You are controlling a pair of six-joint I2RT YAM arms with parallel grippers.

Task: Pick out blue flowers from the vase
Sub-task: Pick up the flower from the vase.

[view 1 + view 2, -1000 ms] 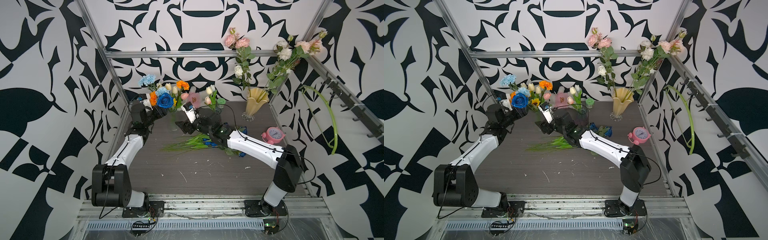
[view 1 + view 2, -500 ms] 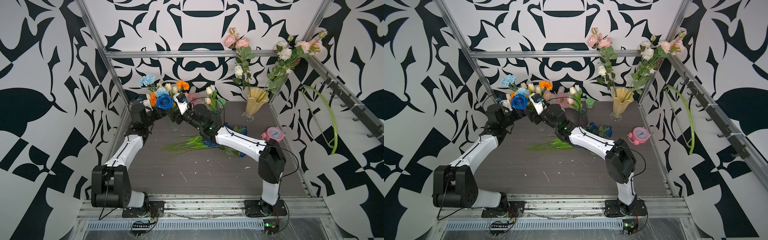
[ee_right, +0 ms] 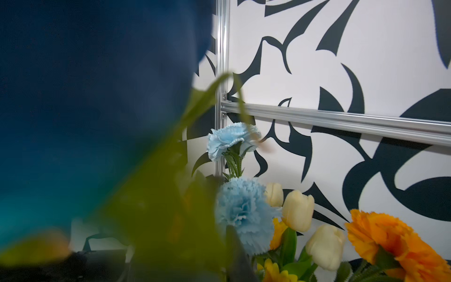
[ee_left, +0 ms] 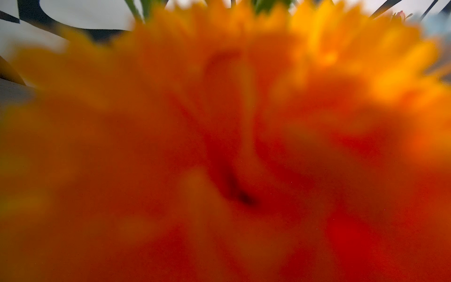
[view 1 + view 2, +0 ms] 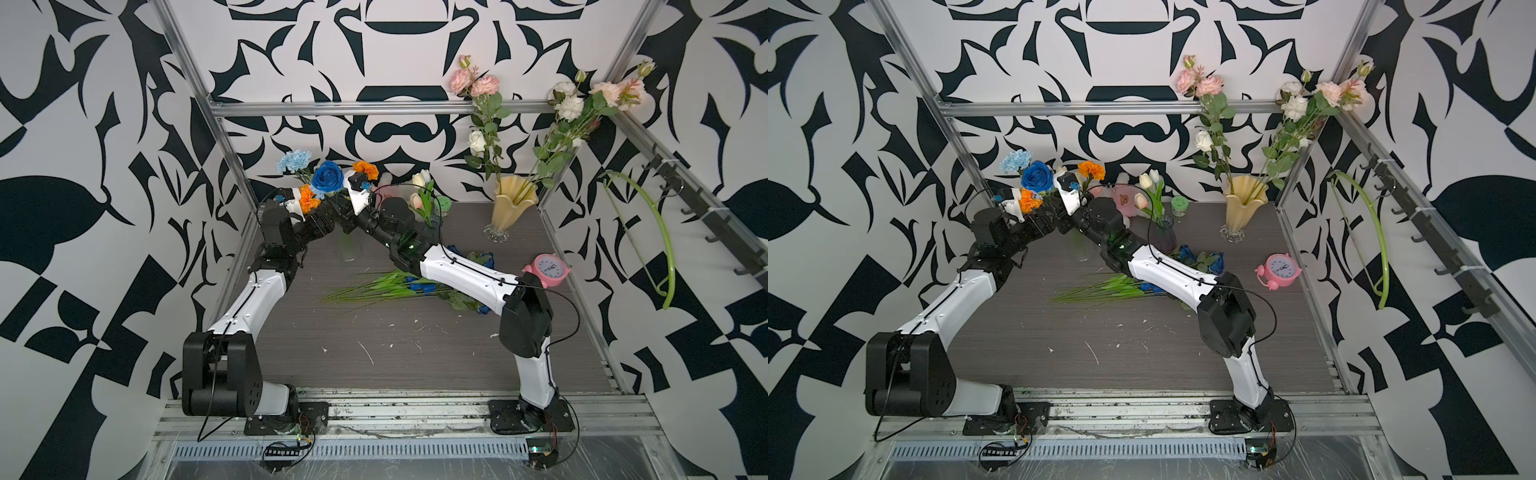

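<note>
Blue flowers [image 5: 1037,176] are partly out already, and the step in hand looks to be the deep-blue fabric rose [image 5: 328,178]. Right gripper [image 5: 345,217] is buried among the stems just under that bloom. Its jaws are hidden, so I cannot tell whether it grips the stem. Left gripper [image 5: 322,225] sits at the neck of the clear glass vase [image 5: 349,249], apparently bracing it, its jaws hidden too. Pale-blue frilly carnations [image 3: 244,214] stand in the bunch beside orange marigolds [image 5: 309,200]. Dark-blue tulips with long green leaves [image 5: 399,286] lie on the grey wood-grain table [image 5: 374,353]. The next move calls for a straight upward draw with the vase held steady.
</note>
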